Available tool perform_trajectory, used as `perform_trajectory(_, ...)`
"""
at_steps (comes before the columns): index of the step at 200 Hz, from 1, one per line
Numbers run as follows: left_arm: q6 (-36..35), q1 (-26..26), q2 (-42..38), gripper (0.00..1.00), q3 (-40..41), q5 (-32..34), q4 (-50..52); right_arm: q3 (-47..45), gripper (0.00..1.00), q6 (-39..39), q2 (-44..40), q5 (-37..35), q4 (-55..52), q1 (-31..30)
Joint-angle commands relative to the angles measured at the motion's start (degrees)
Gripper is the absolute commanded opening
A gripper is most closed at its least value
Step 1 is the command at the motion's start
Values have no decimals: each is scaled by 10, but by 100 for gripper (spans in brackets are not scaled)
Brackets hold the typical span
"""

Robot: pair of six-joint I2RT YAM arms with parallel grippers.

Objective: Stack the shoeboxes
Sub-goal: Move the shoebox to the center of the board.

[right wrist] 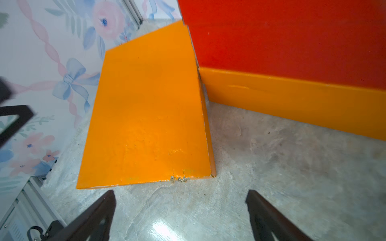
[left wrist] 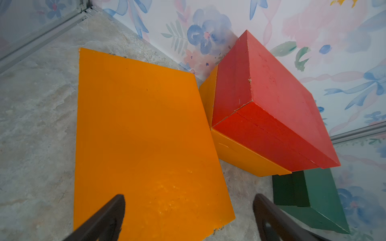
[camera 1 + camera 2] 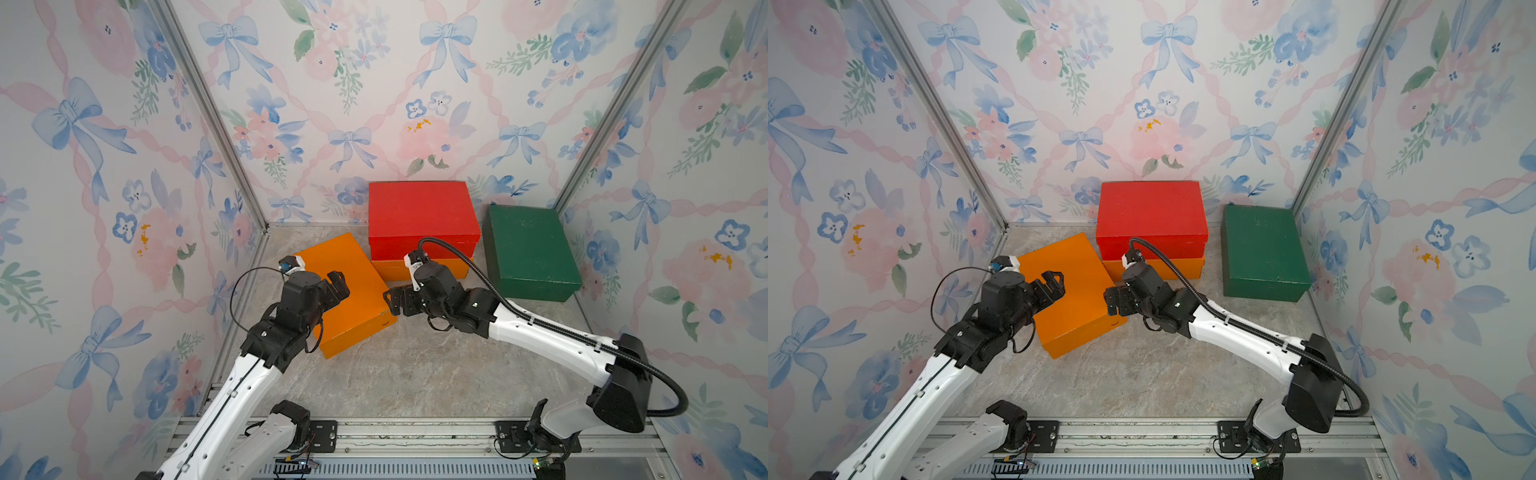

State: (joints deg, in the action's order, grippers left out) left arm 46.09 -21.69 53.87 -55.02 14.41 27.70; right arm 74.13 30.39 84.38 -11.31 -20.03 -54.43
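Four shoeboxes show in both top views. A loose orange shoebox (image 3: 349,291) (image 3: 1075,295) lies askew at the left. A red shoebox (image 3: 419,216) (image 3: 1150,216) sits on a second orange shoebox (image 3: 392,270) (image 3: 1183,268) at the back wall. To their right, on the table, is a dark green shoebox (image 3: 528,249) (image 3: 1260,249). My left gripper (image 3: 338,284) (image 2: 189,197) hangs open above the loose orange lid (image 2: 142,135). My right gripper (image 3: 388,301) (image 1: 180,193) stands open and empty just off that box's chipped near corner (image 1: 178,178).
Flowered walls close in the marble table (image 3: 415,374) on three sides, with metal posts in the back corners. An aluminium rail (image 3: 415,432) carrying both arm bases runs along the front edge. The green shoebox (image 2: 321,200) stands close to the right wall.
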Motion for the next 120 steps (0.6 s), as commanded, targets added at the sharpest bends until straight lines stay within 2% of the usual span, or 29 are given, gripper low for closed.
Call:
perform_trajectory(1,-73,43,73,98,-53,-9,-51,-25,97,1,-47,-28,-41,4)
perform_trajectory(28,-106,136,197,98,-148,-54,-81,-79,97,17,-100,-28,-39,16)
perform_trajectory(57,-136,203,369,98,-291,-109,-83,-132,97,34,-121,-7,-28,11)
perform_trajectory(94,-170,235,583,98,-451,-154,-80,-203,97,51,-145,11,-6,1)
perform_trajectory(120,-173,242,661,98,-491,-166,-79,-237,97,79,-176,5,-20,-2)
